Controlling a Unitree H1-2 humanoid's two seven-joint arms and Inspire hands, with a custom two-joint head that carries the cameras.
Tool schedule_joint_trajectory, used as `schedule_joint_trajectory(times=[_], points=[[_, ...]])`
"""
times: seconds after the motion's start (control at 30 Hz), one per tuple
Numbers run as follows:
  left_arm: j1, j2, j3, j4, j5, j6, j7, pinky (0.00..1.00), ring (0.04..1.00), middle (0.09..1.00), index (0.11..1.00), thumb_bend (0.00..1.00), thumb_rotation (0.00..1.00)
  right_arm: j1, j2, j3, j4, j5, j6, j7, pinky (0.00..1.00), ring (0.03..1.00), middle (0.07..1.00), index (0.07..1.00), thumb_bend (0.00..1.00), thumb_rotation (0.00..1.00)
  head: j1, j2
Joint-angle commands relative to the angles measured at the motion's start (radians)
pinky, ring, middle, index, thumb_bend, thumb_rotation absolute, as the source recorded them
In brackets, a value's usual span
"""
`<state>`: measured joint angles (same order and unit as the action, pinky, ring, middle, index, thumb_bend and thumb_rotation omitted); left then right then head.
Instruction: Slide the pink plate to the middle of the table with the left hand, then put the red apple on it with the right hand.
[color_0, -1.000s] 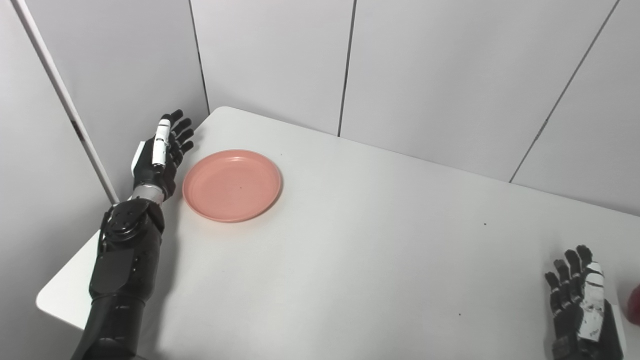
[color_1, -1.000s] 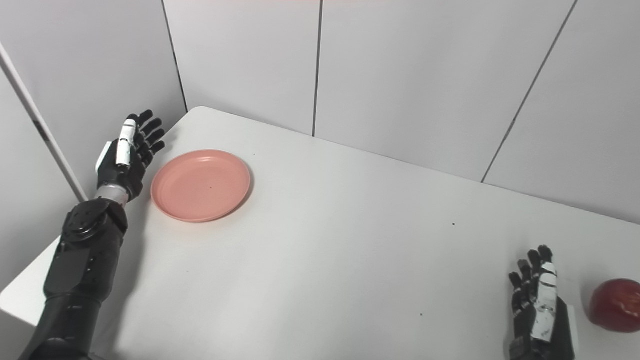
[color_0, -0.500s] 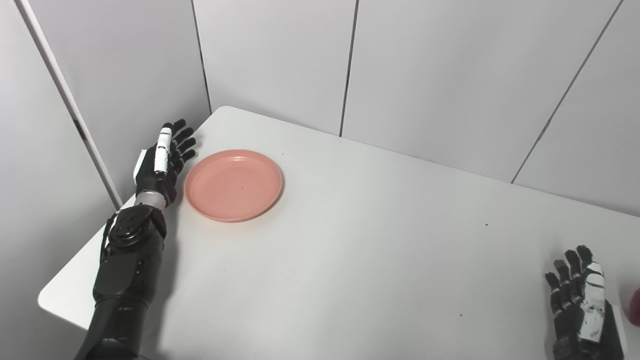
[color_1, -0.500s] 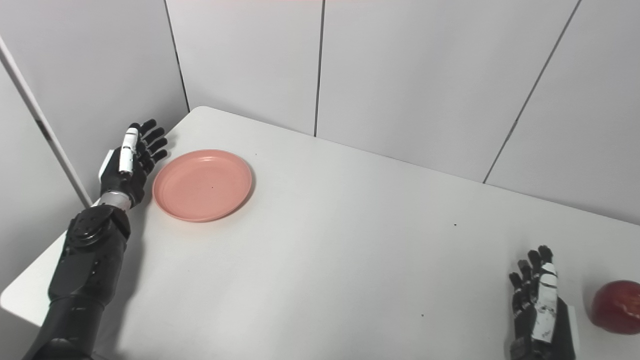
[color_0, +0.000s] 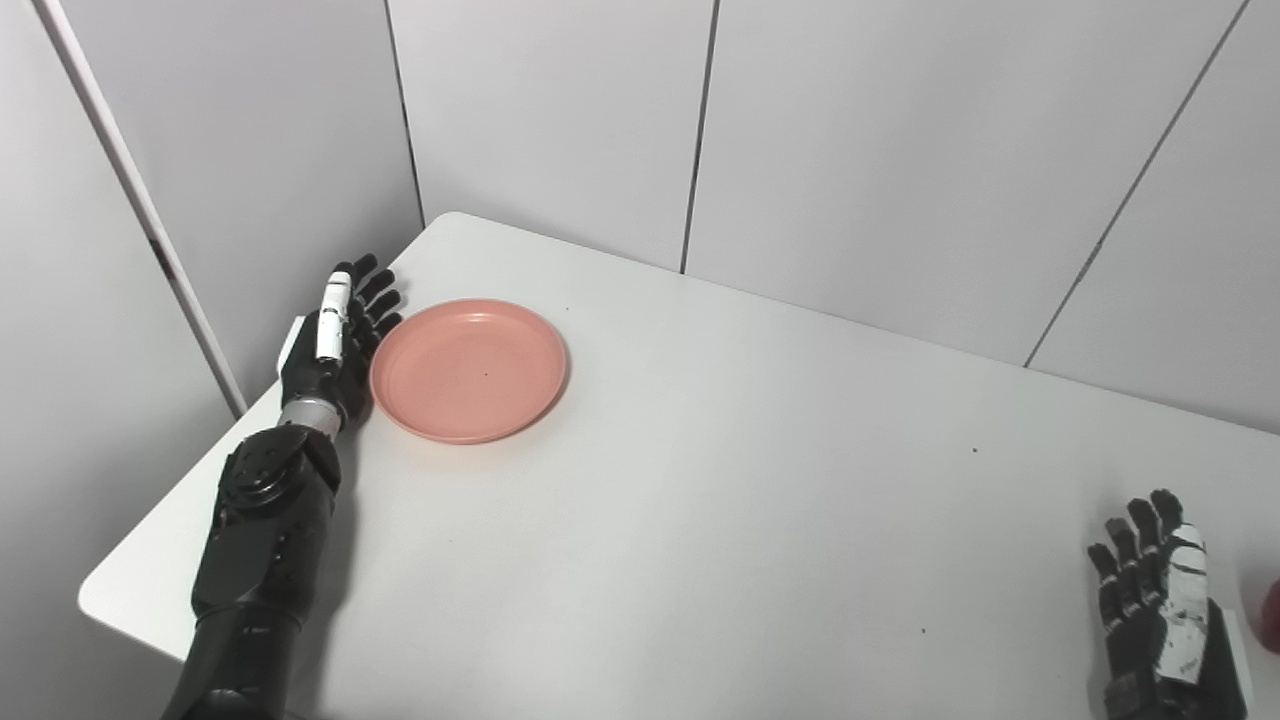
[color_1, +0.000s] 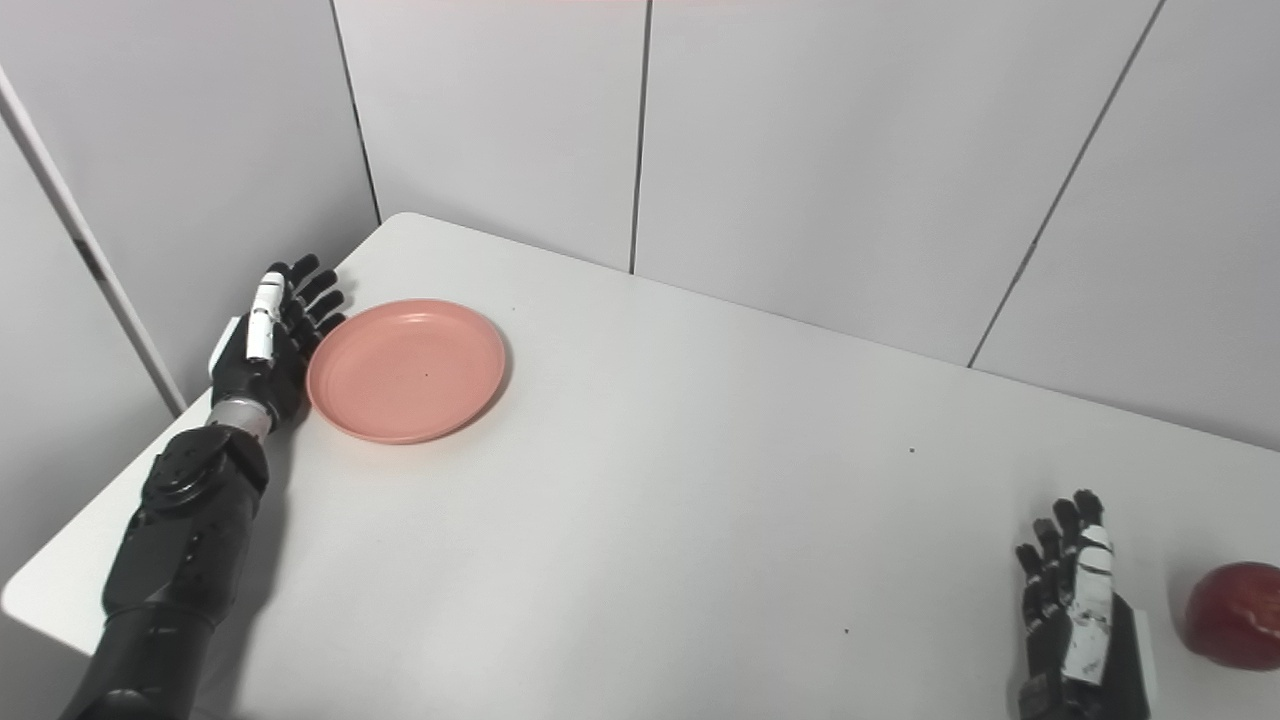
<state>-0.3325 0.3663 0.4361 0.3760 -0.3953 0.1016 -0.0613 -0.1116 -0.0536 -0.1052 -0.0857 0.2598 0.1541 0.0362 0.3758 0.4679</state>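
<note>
The pink plate (color_0: 468, 369) lies empty on the white table (color_0: 700, 480), near its far left corner. My left hand (color_0: 335, 335) is open with fingers straight, right against the plate's left rim; I cannot tell whether it touches. The red apple (color_1: 1233, 613) sits at the table's right side, cut off in the left eye view. My right hand (color_1: 1075, 610) is open and empty, resting just left of the apple, apart from it.
Grey wall panels (color_0: 560, 120) stand close behind the table and along its left side, near my left hand. The table's left edge (color_0: 160, 520) runs beside my left forearm.
My left hand has come down and moved right, closing the gap to the plate's left rim. The plate, apple and right hand have stayed in place. The camera shifted slightly.
</note>
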Motion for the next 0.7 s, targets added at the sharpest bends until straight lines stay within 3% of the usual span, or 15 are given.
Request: schedule_joint_trajectory(times=[0.0,0.37,0.67], points=[[-0.012,0.023,-0.016,0.001,0.015,-0.028,-0.021,0.94,0.925,0.919,0.904,0.34,1.0,-0.016,-0.008,0.0,-0.037,0.007,-0.001,0.014,1.0,1.0,1.0,1.0,0.13,1.0,0.0,0.002],[-0.029,0.021,-0.049,0.076,0.015,-0.082,-0.043,0.92,0.914,0.906,0.888,0.37,1.0,-0.015,-0.004,-0.001,-0.04,0.012,-0.01,0.015,1.0,1.0,1.0,1.0,0.12,1.0,-0.001,0.006],[-0.029,0.007,-0.062,0.077,0.008,-0.103,-0.066,0.9,0.9,0.899,0.877,0.36,1.0,-0.015,0.003,0.002,-0.054,0.0,0.009,-0.002,1.0,1.0,1.0,1.0,0.13,1.0,-0.008,0.012]])
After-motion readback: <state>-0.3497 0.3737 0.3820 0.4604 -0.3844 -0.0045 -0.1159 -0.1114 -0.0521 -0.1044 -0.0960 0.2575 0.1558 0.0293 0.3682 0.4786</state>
